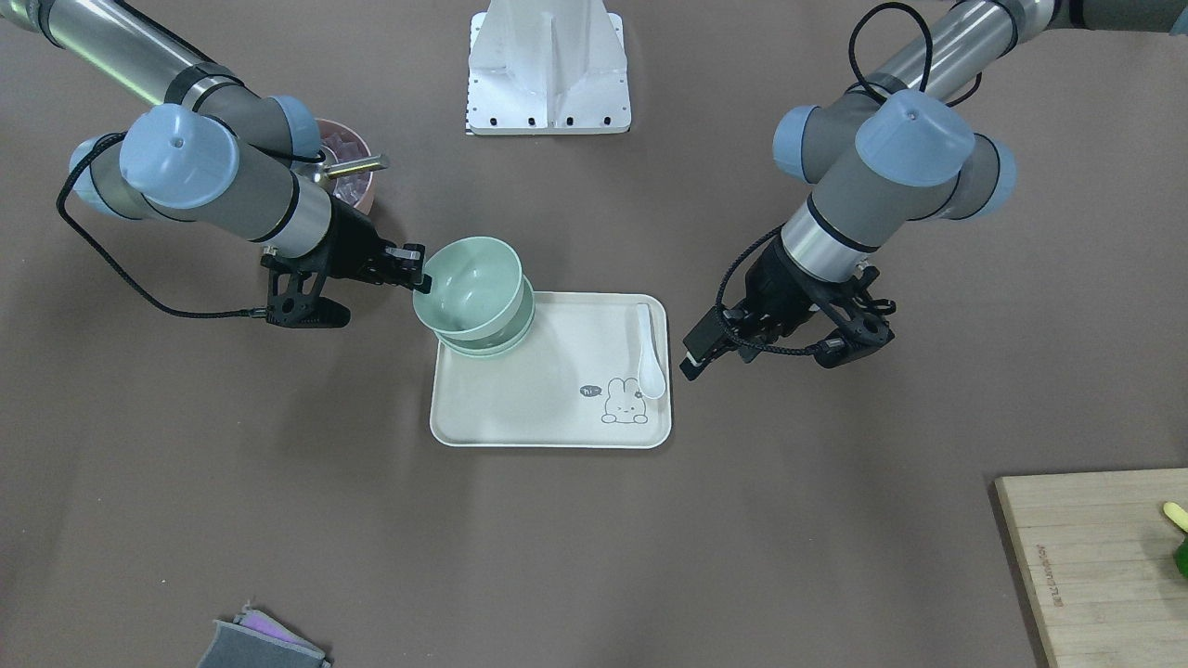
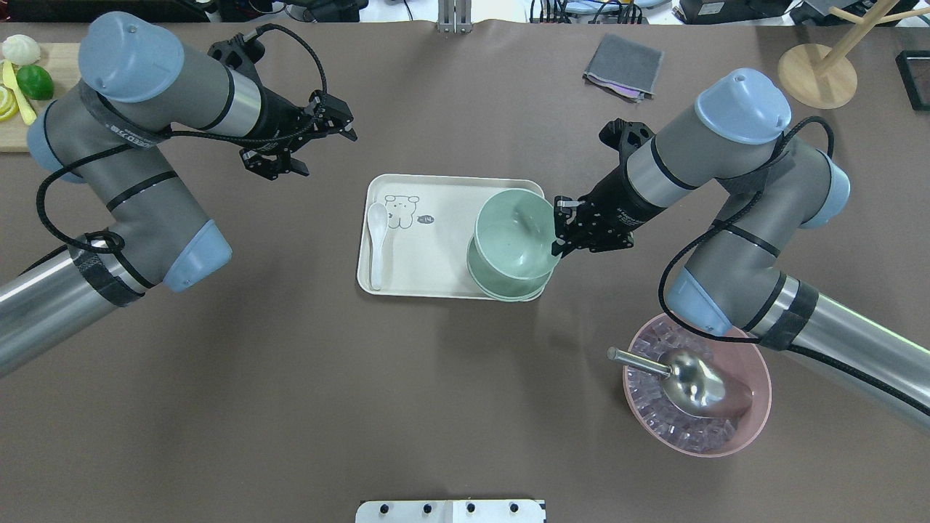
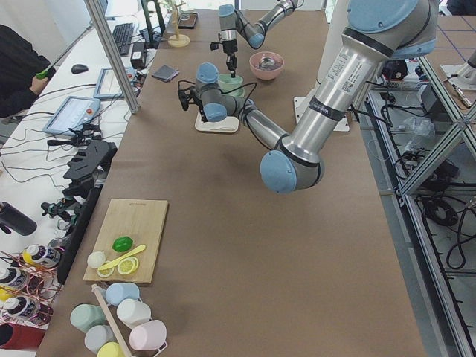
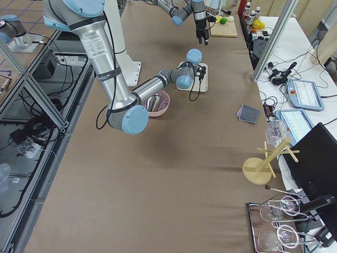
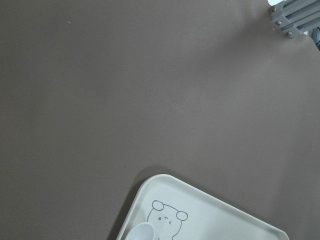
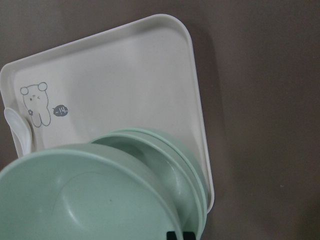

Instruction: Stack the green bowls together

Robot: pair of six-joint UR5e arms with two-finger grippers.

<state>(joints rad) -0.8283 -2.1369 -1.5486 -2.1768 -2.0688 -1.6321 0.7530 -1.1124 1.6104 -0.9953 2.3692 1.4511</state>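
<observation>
Cutting board (image 2: pixel 14 134): lies at the table's far left corner and carries a lime (image 2: pixel 34 82) and pale fruit pieces.
Left gripper (image 2: pixel 320 149): hangs over bare table beyond the tray's left end, its fingers spread wide with nothing between them. Its wrist camera sees brown table, part of the tray with the spoon's end, and a metal bracket at the table's edge.
Tray (image 2: pixel 436 218): cream, with rounded corners and a small bear drawing, flat at the middle of the table.
Spoon (image 2: pixel 376 243): white, lying along the tray's left edge just beside the drawing.
Lower green bowls (image 2: pixel 508 290): two of them, nested one in the other, standing on the tray's right corner nearest the robot.
Top green bowl (image 2: pixel 516 232): sits over the nested pair, tilted and shifted a little off their centre. Whether it touches them cannot be told.
Right gripper (image 2: pixel 558 234): fingers closed on the top green bowl's right rim, pinching its wall.
Pink bowl (image 2: pixel 763 392): on the table near the robot's right side, well apart from the tray, holding clear cubes and a metal scoop (image 2: pixel 694 385).
Cloth (image 2: pixel 623 67): grey, folded, at the far edge.
Wooden stand (image 2: pixel 817 76): at the far right corner.
</observation>
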